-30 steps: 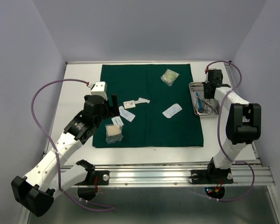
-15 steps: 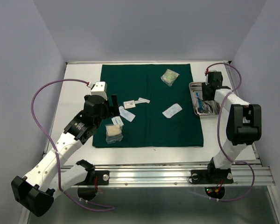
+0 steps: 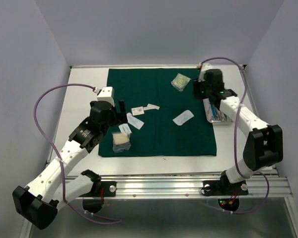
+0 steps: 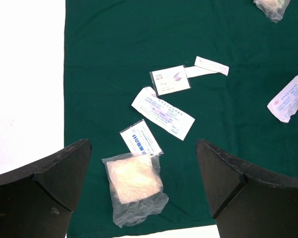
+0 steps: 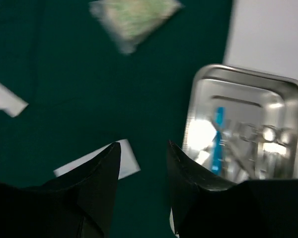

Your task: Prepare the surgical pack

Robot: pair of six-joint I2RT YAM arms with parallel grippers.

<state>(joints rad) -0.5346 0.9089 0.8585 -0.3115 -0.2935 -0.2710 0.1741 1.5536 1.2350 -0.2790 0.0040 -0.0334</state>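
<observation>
Right tool [image 5: 144, 146] sits half spread with nothing between its fingers, bare drape [image 3: 159, 134] and the right end of a white packet showing through the gap. My read is that it's heading for a packet pick. The white packet [image 5: 130, 161] is directly under its left finger, half hidden. To do this well, shift left until the packet centres in the gap, straddle its short side and come down slowly. It's thin and flat on cloth, so nip one edge and avoid bunching the drape. The wrist view is smeared, so let it settle before closing. Steel tray [image 5: 201, 94] is just right of the tool, its left side over the drape's edge and the rest on the surface. It holds a blue-handled item [image 5: 217, 134] and ring-handled steel instruments [image 5: 258, 134], too blurred to tell scissors from forceps. A greenish bag [image 5: 134, 17] lies ahead of the tool. Left tool [image 4: 141, 148] is fully spread and empty, with the clear gauze bag [image 4: 134, 186] and a blue-print packet [image 4: 140, 139] between its fingers and more flat packets [image 4: 162, 113] just ahead.
</observation>
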